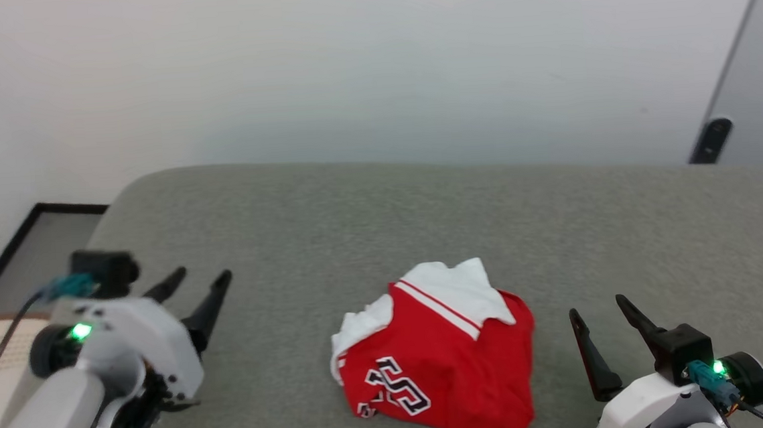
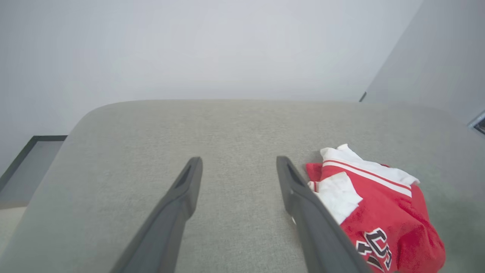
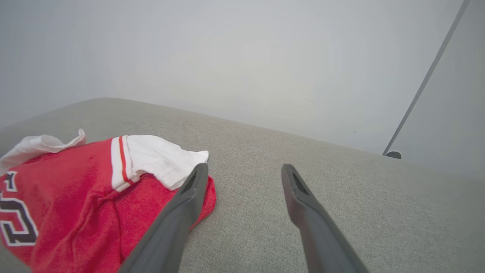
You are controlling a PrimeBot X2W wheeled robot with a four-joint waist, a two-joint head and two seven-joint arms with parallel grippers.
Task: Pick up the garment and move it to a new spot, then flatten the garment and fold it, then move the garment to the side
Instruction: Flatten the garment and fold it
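Red jersey shirt (image 1: 446, 364) lies in a crumpled heap on the grey padded surface (image 1: 356, 229), near the 6 o'clock edge of the head view and about halfway between the two arms. It is not flat. One white sleeve (image 1: 460, 289) with its striped trim (image 1: 438, 307) is turned up at 12 o'clock of the heap, a second white part shows at 10 o'clock, and the black lettering (image 1: 397, 387) sits at 7 o'clock.

I judge the cloth to be light, soft and limp, so it will hang and fold on itself when it is lifted, and it will not break. The fabric looks a little fuzzy and not slippery, but a thick bunch could slide out of thin fingers. A good place to take hold seems to be the raised edge of the white sleeve at 12 o'clock, or a free red edge at 3 o'clock, where only one or two layers are together.

From the shirt, the left gripper (image 1: 201, 275) is at 9 o'clock, well apart, with its fingers spread and nothing between them. The right gripper (image 1: 596, 306) is at 3 o'clock, near the cloth and also spread wide and empty; in its wrist view one finger overlaps the sleeve edge, and I cannot tell if it touches. Behind the surface is a plain pale wall (image 1: 344, 62).
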